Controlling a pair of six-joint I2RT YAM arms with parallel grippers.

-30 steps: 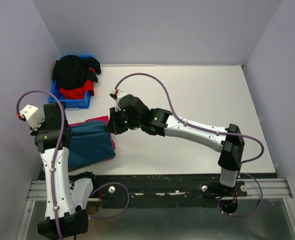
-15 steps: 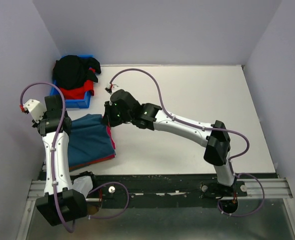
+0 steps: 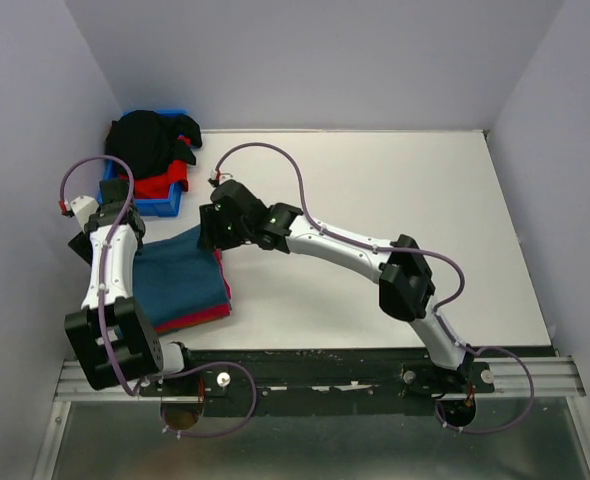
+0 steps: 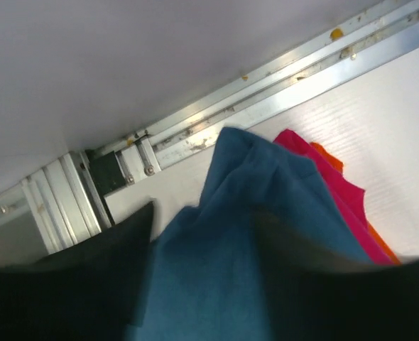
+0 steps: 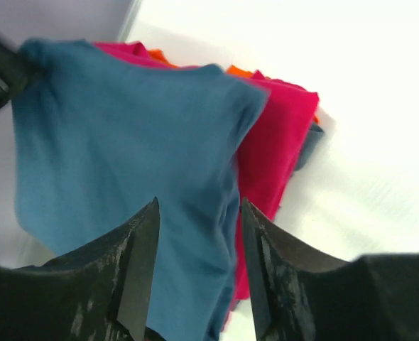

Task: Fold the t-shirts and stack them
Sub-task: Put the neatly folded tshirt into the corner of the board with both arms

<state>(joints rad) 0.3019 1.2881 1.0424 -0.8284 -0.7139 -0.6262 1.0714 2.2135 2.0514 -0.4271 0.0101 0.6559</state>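
- White table (image 3: 425, 200) fills the scene. Pale lilac walls (image 3: 305, 60) stand on three sides, and a metal rail (image 3: 325, 375) runs along the near edge, where both my arms are bolted.
- At the near left of the table lies the teal shirt (image 3: 180, 280), folded into a rough rectangle on top of at least three other folded shirts.
- The pink shirt (image 3: 210, 317) lies under it. Only a thin strip shows along the teal shirt's right and near edges.
- The orange shirt (image 5: 238, 71) lies under the pink one, above a grey-blue shirt. From my wrist cameras I see only slivers of it, peeking out past the pink edge.
- My left gripper (image 4: 206, 220) sits low at the far left corner of the teal shirt, close to the left wall. Its fingers (image 4: 89, 270) are dark blurs in the wrist view. They stand apart with teal cloth showing in the gap, and they are not clamped on it.
- My right arm stretches across the table from the right, and my right gripper (image 3: 213, 238) hangs at the far right corner of the teal shirt. The jaws are parted to a middling width and hold nothing. Teal cloth shows below, through the gap.
- In the far left corner, just beyond the folded shirts and apart from them, stands a blue bin (image 3: 160, 208).
- Black shirts (image 3: 145, 140) are heaped high in the bin. A red shirt (image 3: 155, 185) is bunched beneath them, at its rim.
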